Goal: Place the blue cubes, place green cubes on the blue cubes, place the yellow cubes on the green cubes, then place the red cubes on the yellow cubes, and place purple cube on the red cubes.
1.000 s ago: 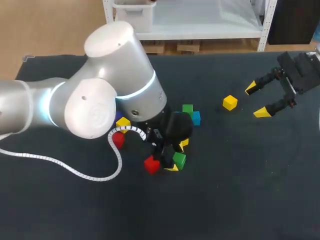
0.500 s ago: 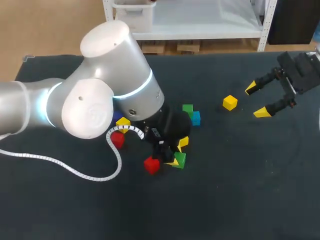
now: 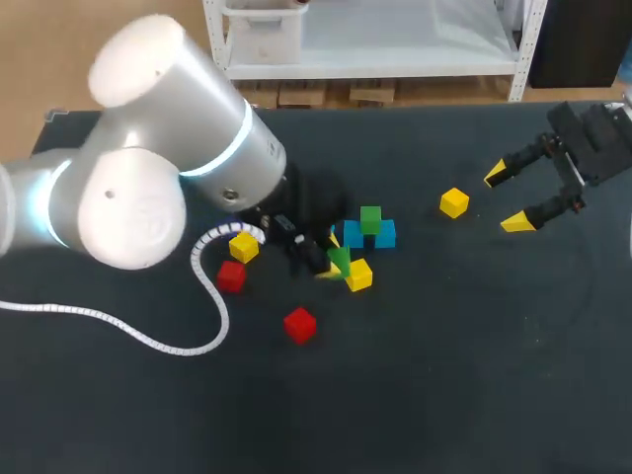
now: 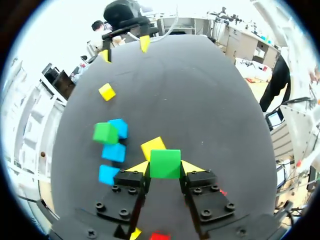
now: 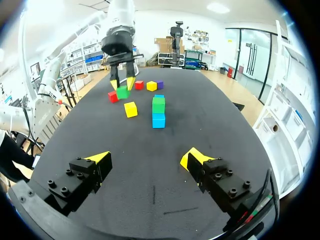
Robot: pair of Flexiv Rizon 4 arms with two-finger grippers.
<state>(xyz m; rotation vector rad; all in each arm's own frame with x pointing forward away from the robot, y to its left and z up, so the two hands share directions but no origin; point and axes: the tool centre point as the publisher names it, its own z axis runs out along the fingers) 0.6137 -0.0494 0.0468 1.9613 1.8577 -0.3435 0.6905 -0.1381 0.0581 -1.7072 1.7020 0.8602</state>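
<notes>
My left gripper [image 3: 334, 261] [image 4: 165, 167] is shut on a green cube [image 3: 341, 259] [image 4: 165, 163] [image 5: 122, 92], held above the table. Just beyond it lies a yellow cube [image 3: 358, 275] [image 4: 153, 147]. Close by stand blue cubes [image 3: 383, 233] [image 4: 114, 152], two of them together bearing a second green cube [image 3: 370, 219] [image 4: 105, 133] [image 5: 158, 104]. Two red cubes [image 3: 299, 324] [image 3: 231, 276] and another yellow cube [image 3: 243, 247] lie nearer my left arm. My right gripper [image 3: 513, 198] [image 5: 146, 157] stands open at the far right, empty, beside a lone yellow cube [image 3: 454, 202] [image 4: 106, 92].
A purple cube [image 5: 159, 84] sits past the stack in the right wrist view; the left arm hides it in the head view. My left arm's white cable [image 3: 148, 341] trails over the dark tabletop [image 3: 444, 375].
The left gripper closed on the green cube, lifted it and carried it away from the red cube toward the blue cubes. The right arm kept still.
</notes>
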